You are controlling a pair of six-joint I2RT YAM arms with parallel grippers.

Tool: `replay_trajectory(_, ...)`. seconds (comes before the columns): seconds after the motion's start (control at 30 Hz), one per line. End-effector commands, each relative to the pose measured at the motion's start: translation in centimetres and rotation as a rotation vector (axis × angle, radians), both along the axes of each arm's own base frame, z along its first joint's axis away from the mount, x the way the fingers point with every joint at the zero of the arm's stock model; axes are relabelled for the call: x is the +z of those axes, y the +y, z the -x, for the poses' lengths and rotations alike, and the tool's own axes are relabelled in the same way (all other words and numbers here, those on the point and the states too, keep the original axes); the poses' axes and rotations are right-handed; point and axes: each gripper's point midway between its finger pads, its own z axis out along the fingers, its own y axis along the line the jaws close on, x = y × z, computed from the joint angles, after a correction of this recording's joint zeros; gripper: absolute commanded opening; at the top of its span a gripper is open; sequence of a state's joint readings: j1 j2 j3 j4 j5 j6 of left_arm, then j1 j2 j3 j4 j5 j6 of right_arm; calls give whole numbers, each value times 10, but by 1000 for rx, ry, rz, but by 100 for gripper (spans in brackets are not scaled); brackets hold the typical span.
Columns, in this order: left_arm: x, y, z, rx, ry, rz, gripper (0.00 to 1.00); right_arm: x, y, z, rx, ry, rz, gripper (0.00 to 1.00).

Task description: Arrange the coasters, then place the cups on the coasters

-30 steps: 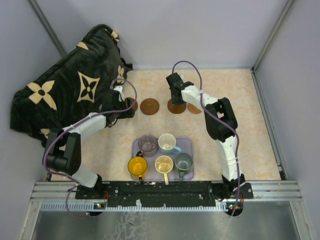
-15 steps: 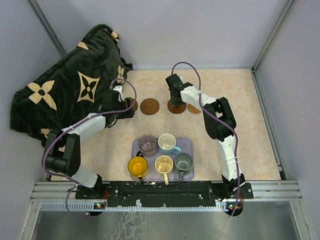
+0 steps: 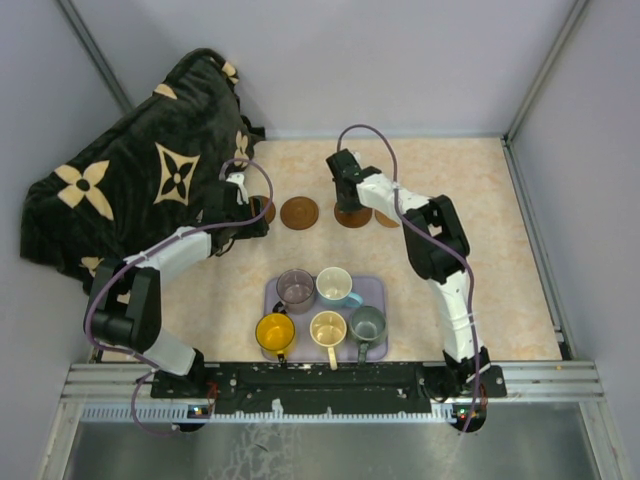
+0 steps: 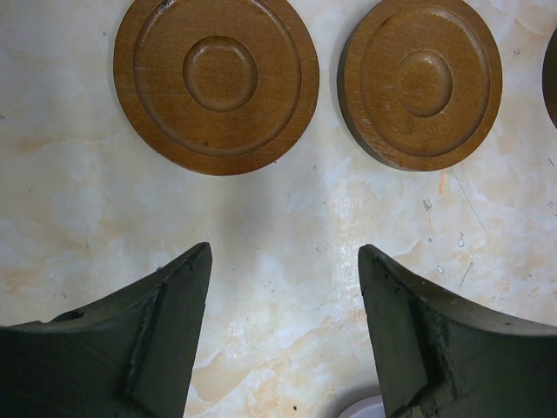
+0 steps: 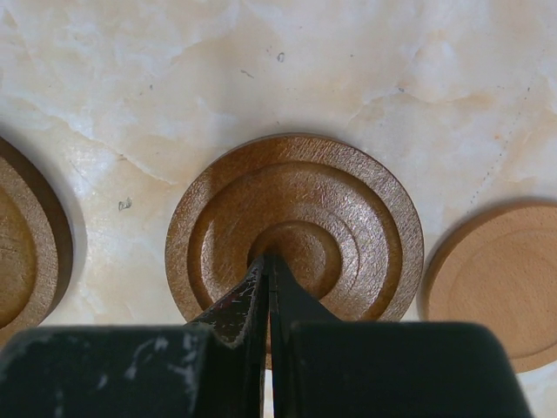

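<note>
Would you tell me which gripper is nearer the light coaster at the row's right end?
Right: the right gripper is over the dark coaster beside the light coaster; the left gripper is across the row.

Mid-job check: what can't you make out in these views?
- Top view: the left tool covers most of the leftmost dark brown round coaster.
- Top view: the right arm hides part of the small light brown round coaster.
- Right wrist view: unclear whether the shut right tool touches the grooved dark brown coaster.
- Left wrist view: the right edge cuts off a dark disc.
</note>
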State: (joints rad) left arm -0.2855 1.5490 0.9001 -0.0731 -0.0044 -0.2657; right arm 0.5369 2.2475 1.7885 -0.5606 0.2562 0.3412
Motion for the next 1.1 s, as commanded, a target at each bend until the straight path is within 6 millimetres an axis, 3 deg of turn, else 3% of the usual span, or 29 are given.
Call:
replay_trajectory(0.0, 6, 2, -2, 15, -22, 6, 75, -9, 18, 11, 49, 37, -8, 0)
replay_trajectory(0.43, 6, 3, 0, 21, -20, 10, 75, -12, 24, 25, 66, 50, -4, 0)
replay_trajectory(1.07, 3, 4, 0, 25, -16, 4, 75, -3, 30, 18, 68, 30, -5, 0)
